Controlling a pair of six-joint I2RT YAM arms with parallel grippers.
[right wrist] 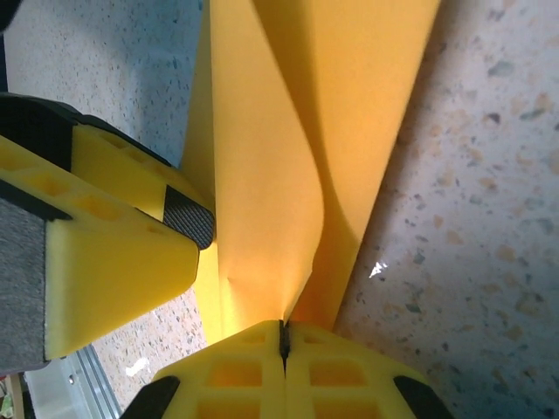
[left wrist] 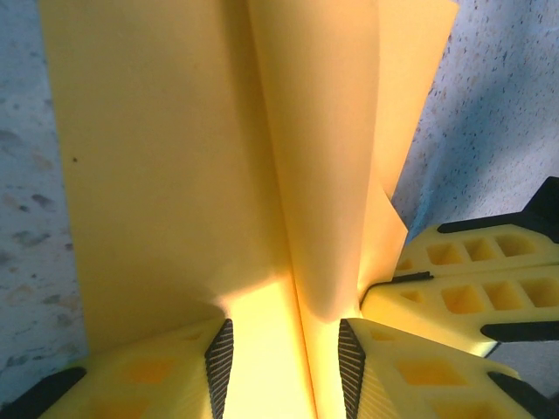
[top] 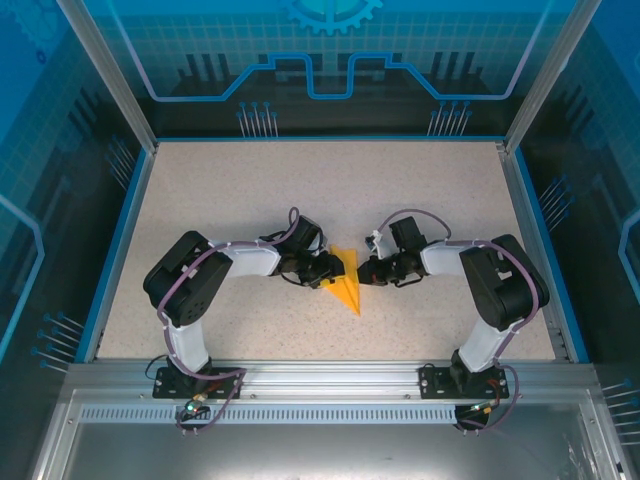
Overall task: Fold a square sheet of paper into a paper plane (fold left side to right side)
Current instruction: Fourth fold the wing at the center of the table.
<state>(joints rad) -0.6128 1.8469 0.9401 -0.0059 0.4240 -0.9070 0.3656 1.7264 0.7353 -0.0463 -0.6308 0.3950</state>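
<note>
Pinching one raised layer of the small narrow orange-yellow paper plane (right wrist: 262, 131), the right gripper (right wrist: 284, 336) has its yellow fingers pressed fully together on the paper's edge, with no gap at the tips. Opposite it, the left gripper (left wrist: 284, 353) has its jaws spread part way, with the black ribbed pads (left wrist: 220, 358) on either side of the plane's upright centre crease. The pads look to be beside the paper, not clamping it, though light contact is hard to rule out. In the right wrist view, one left pad sits just against the paper's side. From the top view, both grippers meet nose to nose at the middle of the speckled beige tabletop (top: 250, 200). The plane lies between them, partly resting on the table, with its sharp tip pointing toward the arm bases. Progress looks well along: the shape is already a narrow kite with a point, so the corner folds seem done. The left-over-right fold seems only half made, since the layers stand up and bow instead of lying flat on each other. Likely left to do: bring the left half fully over, press the crease flat, and release. I cannot tell whether any wing folds are done.
</note>
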